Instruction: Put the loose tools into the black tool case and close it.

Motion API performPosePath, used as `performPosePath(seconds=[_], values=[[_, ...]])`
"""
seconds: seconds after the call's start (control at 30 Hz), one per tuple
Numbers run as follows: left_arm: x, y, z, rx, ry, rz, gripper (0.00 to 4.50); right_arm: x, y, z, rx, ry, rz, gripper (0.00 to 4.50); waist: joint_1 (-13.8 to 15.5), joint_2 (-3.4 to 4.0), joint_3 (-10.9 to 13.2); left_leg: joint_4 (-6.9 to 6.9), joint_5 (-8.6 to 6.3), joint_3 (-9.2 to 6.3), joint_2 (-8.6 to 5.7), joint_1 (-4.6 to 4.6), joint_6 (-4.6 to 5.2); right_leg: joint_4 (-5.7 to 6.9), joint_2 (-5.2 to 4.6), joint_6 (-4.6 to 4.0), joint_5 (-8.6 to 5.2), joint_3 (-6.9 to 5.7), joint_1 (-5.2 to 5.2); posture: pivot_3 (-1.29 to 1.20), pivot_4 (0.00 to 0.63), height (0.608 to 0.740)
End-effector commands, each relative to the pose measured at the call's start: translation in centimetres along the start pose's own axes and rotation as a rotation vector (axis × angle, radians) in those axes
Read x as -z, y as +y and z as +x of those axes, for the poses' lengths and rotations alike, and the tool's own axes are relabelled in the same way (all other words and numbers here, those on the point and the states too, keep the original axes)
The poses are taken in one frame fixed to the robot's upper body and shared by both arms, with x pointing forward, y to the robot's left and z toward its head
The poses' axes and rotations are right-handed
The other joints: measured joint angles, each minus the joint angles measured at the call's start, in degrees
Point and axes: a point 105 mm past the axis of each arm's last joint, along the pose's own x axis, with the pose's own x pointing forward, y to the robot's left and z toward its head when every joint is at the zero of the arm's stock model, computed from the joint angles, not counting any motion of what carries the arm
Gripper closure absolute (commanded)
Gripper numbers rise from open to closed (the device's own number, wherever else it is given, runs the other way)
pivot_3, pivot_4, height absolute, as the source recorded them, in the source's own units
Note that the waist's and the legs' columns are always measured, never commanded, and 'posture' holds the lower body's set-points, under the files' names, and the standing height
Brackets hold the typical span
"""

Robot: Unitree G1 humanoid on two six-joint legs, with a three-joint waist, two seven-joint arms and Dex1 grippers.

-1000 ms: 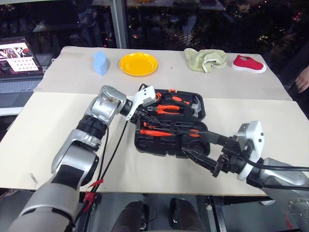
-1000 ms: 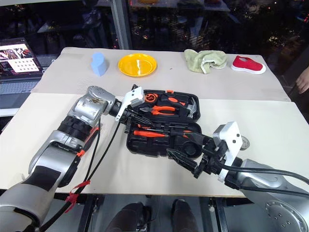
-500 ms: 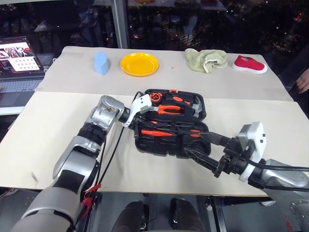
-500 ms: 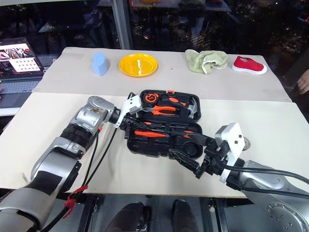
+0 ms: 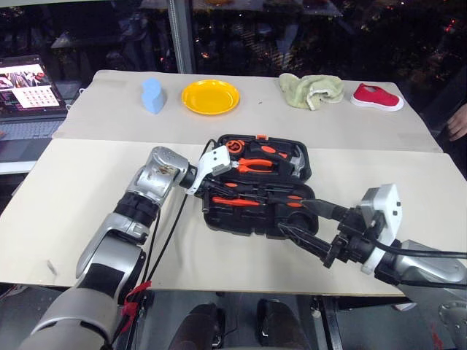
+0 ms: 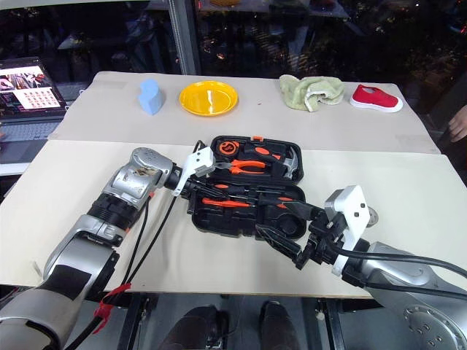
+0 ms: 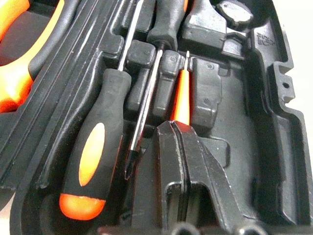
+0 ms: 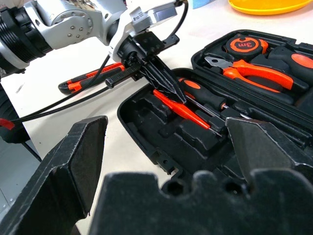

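The black tool case (image 5: 248, 223) lies open in the middle of the table. Its far half holds orange-handled pliers (image 5: 260, 164) and a round tape measure (image 5: 234, 146). My left gripper (image 8: 180, 97) is shut, its tips down in the near half on the slim orange tester screwdriver (image 7: 181, 100); I cannot tell if the tester is pinched. A black-and-orange-handled screwdriver (image 7: 93, 156) lies in a recess beside it, and a second one (image 7: 167, 22) lies further in. The orange-and-black utility knife (image 8: 90, 79) lies on the table just outside the case. My right gripper (image 5: 292, 216) hovers open at the case's near right corner, holding nothing.
Along the table's back stand a blue object (image 5: 152, 95), a yellow plate (image 5: 210, 96), a green cloth (image 5: 311, 89) and a red shoe (image 5: 376, 96). A laptop (image 5: 25, 87) sits at the far left. A person's hand (image 5: 458, 124) shows at the right edge.
My left gripper has sunk a little, down into the case's near half, still shut. The right gripper has stayed where it was, open.
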Motion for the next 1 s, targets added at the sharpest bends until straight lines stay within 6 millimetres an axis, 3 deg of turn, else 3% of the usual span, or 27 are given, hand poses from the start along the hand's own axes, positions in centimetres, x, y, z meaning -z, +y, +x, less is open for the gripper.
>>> performPosePath(seconds=[0.03, 0.3, 0.57, 1.0], values=[[1.4, -0.2, 0.1, -0.01, 0.046, -0.015, 4.49, -1.0, 0.4, 0.1, -0.021, -0.04, -0.031, 0.0, 0.01, 0.0, -0.02, 0.0, 0.0, 0.0, 0.0, 0.01, 0.0, 0.0, 0.0, 0.0, 0.0, 0.0, 0.01, 0.0, 0.15, 0.74], [2.1, -0.1, -0.3, -0.027, 0.07, -0.019, 4.49, -1.0, 0.2, 0.2, -0.02, -0.042, -0.031, 0.0, -0.03, 0.0, -0.06, -0.02, -0.02, 0.0, 0.0, 0.18, 0.03, 0.0, 0.0, 0.0, 0.0, 0.0, 0.16, 0.0, 0.15, 0.74], [-3.2, 0.9, -2.1, 0.001, -0.149, -0.175, 4.49, -0.9, 0.1, 0.1, -0.015, -0.039, -0.03, 0.0, 0.19, -0.03, -0.04, -0.02, -0.06, -0.01, 0.0, 0.13, 0.12, 0.01, 0.17, 0.0, 0.0, -0.07, 0.11, 0.0, 0.15, 0.74], [-0.5, 1.1, 0.1, -0.002, -0.03, -0.124, 4.49, -0.9, -0.1, 0.0, -0.001, -0.04, -0.035, 0.0, 0.16, -0.01, -0.05, -0.01, 0.01, 0.0, 0.0, -0.09, -0.02, -0.02, -0.01, 0.0, 0.0, 0.03, -0.07, 0.0, 0.15, 0.74]])
